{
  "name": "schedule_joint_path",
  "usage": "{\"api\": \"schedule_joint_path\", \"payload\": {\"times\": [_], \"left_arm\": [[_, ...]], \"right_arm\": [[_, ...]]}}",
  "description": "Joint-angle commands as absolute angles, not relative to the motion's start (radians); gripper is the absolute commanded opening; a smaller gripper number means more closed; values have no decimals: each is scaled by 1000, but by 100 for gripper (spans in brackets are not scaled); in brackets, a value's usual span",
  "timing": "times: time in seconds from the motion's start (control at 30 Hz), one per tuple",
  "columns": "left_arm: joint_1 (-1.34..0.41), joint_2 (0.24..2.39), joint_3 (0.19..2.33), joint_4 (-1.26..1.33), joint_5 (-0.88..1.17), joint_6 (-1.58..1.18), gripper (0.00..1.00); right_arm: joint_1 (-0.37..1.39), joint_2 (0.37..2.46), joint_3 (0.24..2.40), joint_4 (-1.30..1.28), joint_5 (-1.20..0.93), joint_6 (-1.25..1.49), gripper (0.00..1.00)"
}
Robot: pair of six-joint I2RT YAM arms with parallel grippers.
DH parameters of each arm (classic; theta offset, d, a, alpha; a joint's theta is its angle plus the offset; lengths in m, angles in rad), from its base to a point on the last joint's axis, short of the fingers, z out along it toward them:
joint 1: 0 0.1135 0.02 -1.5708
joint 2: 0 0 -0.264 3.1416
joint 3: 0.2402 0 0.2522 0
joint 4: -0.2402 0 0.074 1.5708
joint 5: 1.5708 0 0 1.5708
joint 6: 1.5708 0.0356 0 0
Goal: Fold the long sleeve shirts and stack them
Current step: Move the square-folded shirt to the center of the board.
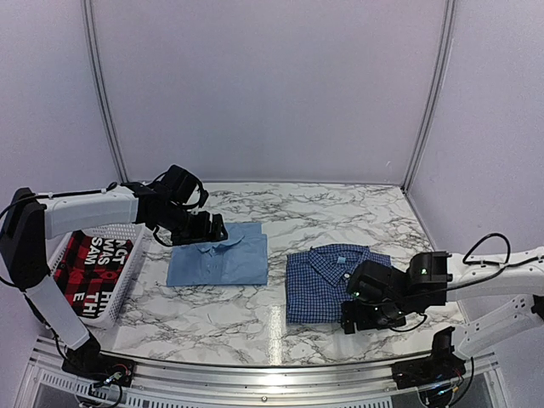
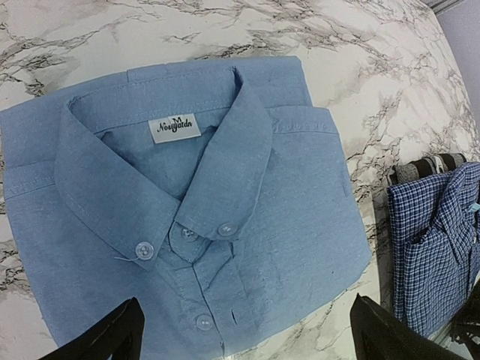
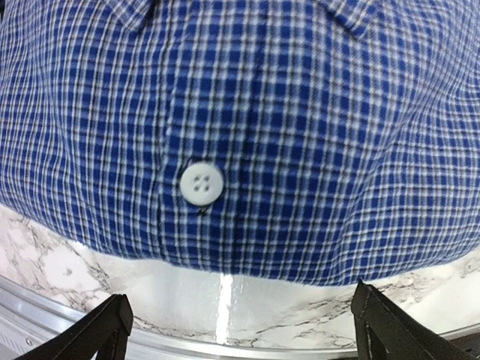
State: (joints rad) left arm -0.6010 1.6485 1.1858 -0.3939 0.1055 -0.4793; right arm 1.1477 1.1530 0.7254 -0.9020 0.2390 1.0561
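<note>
Light blue shirt [image 1: 218, 259] lies folded left of the desk [image 1: 340, 212] centre; checked shirt [image 1: 327, 280] lies folded beside it, apart, toward the near right. Left claw [image 2: 246, 334] hangs released over the blue collar, empty; right claw [image 3: 240, 330] gapes at the checked hem, empty

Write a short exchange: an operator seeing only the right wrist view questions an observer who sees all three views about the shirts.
Operator: I see only a checked shirt. Where is the other one?
Observer: The blue shirt lies folded to its left, apart, not stacked.
Operator: And the left claw?
Observer: It hangs open above the blue shirt, near its collar.
</note>
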Motion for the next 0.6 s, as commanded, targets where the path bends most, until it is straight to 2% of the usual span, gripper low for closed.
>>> {"api": "schedule_joint_path", "payload": {"times": [0.0, 0.23, 0.57], "left_arm": [[-593, 1620, 1180, -388, 116, -480, 99], [-591, 1622, 1181, -388, 118, -489, 99], [-586, 1601, 1160, -388, 98, -497, 99]], "right_arm": [[1241, 1172, 732, -936, 198, 1185, 99], [1273, 1209, 655, -772, 186, 1224, 98], [1072, 1338, 631, -589, 228, 1049, 99]]}}
